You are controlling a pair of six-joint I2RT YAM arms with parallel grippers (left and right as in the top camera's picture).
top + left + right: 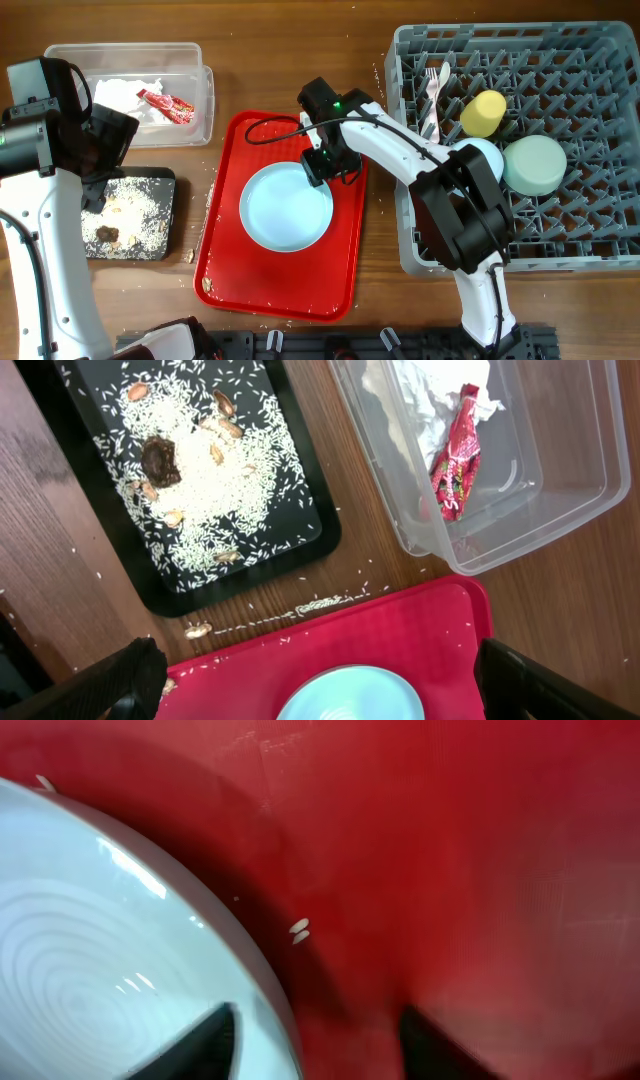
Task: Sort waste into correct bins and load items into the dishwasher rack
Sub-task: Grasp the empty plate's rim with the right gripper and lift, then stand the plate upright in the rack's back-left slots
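Right arm: it reaches from the near right edge of the worktop (280, 60), across the front corner of the rack (600, 250), to the red tray (230, 270). The wrist is bent downward.
Right end effector (325, 165): it is low over the far right rim of the light blue plate (285, 205). In the right wrist view its fingers (200, 1045) are parted. One is above the plate, the other above the red tray, and the rim passes between them. It grips nothing.
Left arm: it stands at the left side, with the wrist above the black tray (100, 550) and the clear tub (590, 480), looking down.
Left end effector (320, 675): the fingers are wide apart at the two lower corners of the left wrist view, and they hold nothing.
Plate: round and glossy, with fine concentric rings, and its surface looks clean. It lies flat in the middle of the red tray. Two grains lie on the tray just beside its rim.
Black tray: it is left of the red tray and carries white rice (215, 490) and brown scraps (160, 458). Loose grains are scattered on the worktop between the two trays.
Clear tub: it is beyond the black tray and holds crumpled napkins (420, 390) and a red-and-white wrapper (455, 455).
Rack: it is at the right and holds the yellow cup (483, 113), the pale green bowl (535, 165) and a white fork (433, 85). The light blue bowl (480, 155) is also inside, partly hidden by the right arm.
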